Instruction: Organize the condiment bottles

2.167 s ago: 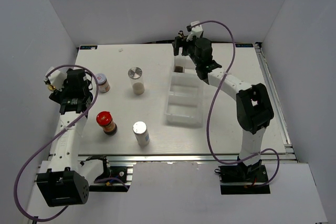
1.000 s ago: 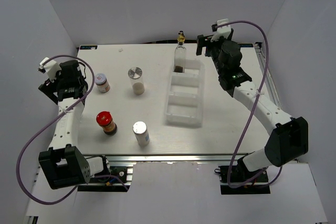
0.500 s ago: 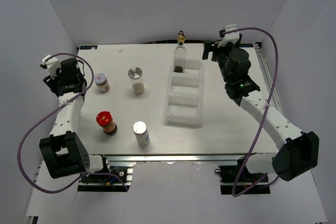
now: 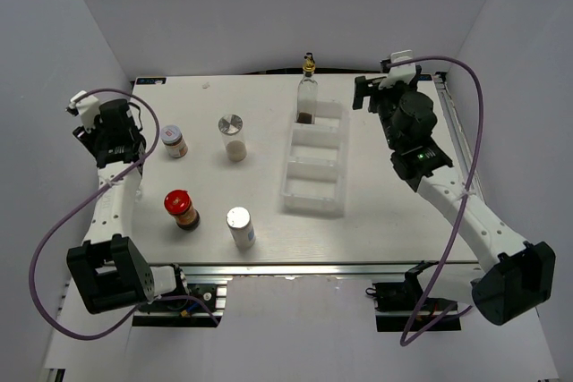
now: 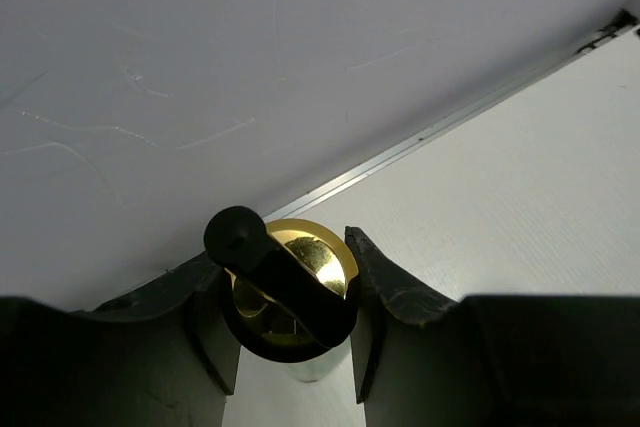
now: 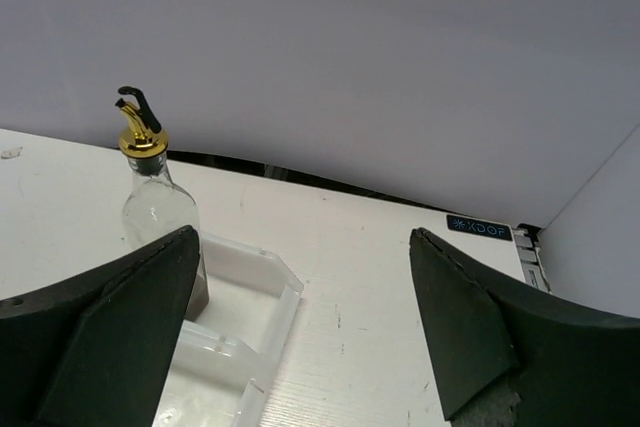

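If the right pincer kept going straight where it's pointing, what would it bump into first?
Probably nothing soon: ahead of the open right pincer lies bare table, then the back wall. The bottle and tray sit left of that line. Depth is unclear.

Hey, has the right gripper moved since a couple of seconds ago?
Yes. The right gripper has pulled away to the right of the white tray, leaving the glass bottle standing in its far compartment; its jaws are open.

Bottle (image 5: 322, 259) body hidden inside left tool (image 5: 285, 287); tray (image 6: 284, 289) cut off at bottom edge.
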Controlling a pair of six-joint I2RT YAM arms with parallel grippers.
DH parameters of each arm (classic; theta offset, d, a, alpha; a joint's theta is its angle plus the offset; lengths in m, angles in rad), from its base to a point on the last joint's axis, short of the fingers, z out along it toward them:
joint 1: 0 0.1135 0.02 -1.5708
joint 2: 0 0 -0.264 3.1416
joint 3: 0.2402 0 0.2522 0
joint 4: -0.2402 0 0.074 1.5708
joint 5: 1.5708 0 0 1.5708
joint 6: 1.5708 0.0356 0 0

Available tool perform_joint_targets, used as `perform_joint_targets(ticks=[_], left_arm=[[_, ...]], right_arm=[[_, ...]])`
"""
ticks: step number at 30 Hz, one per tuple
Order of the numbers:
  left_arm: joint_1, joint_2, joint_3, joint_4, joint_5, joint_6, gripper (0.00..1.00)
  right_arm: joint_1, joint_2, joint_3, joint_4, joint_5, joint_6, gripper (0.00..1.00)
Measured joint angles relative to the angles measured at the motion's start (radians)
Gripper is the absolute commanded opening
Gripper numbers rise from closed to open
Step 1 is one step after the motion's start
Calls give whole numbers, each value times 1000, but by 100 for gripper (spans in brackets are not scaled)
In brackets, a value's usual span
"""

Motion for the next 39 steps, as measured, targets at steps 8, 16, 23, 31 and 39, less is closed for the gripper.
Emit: perform_joint_targets(ticks=[8,16,23,31,39], left_arm=[[2,-78,144,-28,146,-30,0],[-2,-135,311,-13,358,-110,0],[-145,-129,340,-18,576,-146,0],[-489,-66,375,-28,616,-124,0],[-684,-23,380,-45,562,-68,0]], right_arm=[[-3,-95,6,-80,-174,-50,89],[18,-22,180,-271,-601,-109,89],[117,80,270,-365,-829,-142,89],[287,220,319,-355,-850,-166,89],[331,399,391,-280,-717,-117,89]])
